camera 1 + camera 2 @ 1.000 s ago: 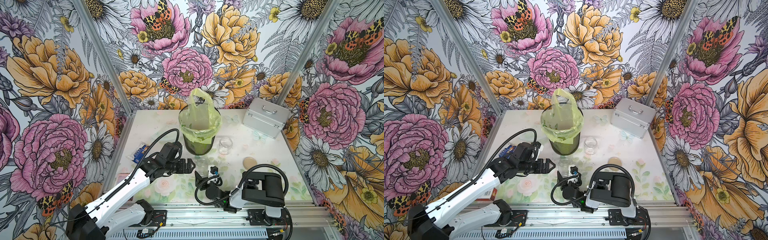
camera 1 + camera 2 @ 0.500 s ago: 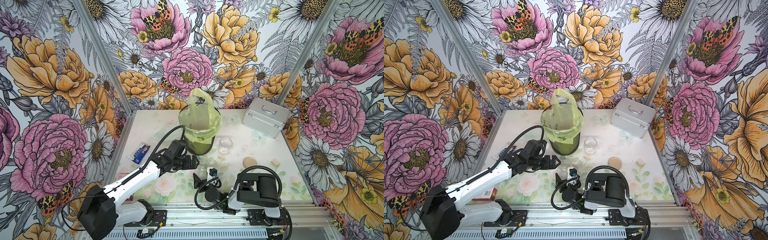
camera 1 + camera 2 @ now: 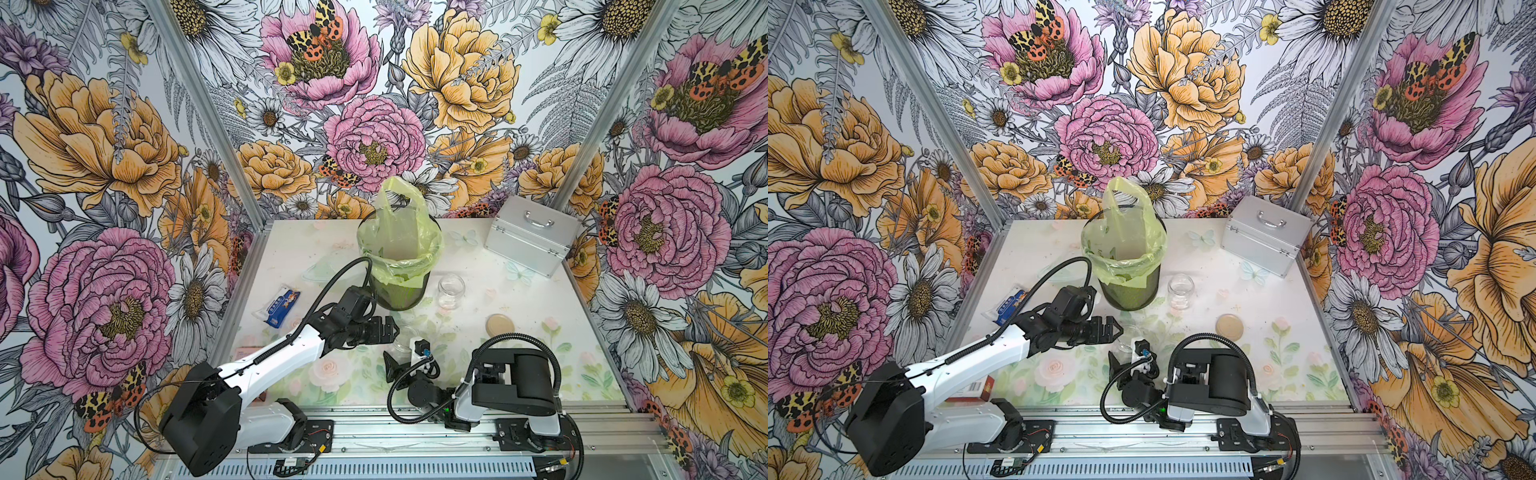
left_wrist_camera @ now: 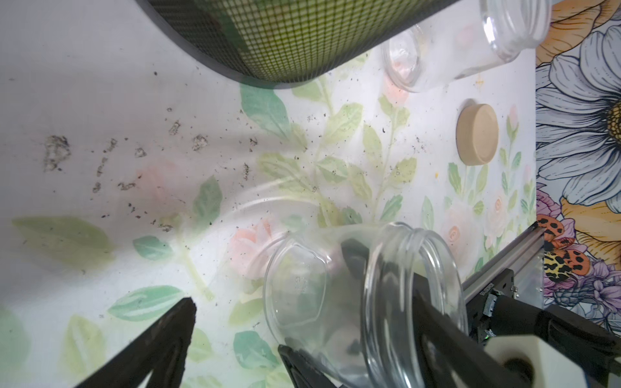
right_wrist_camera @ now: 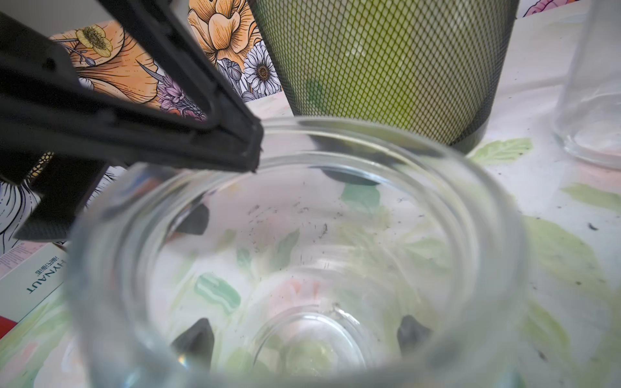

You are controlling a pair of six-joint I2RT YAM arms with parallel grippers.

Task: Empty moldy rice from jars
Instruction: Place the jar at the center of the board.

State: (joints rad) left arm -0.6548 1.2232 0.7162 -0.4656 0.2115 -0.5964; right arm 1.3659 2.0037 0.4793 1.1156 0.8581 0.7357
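The jar (image 3: 402, 335) is pinched by the right gripper (image 5: 304, 332), tilted, its long axis laid roughly 12-to-6 o'clock, mouth toward 6, while the left gripper (image 4: 235, 326) is held spread.

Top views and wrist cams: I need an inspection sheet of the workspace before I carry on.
Surface: floral table, dark crumbs scattered.
Job's things: lidless jar held, no rice seen; second jar upright, lidless, looks empty; beige lid lying flat.
Clutter: mesh bin with green bag, blue packet, silver case, box under left arm.
Grippers: left gripper open beside the held jar; right gripper shut on it.
Cables: left cable arches beside bin; right cable loops over its arm.
Surroundings: floral walls; metal frame posts and rails.
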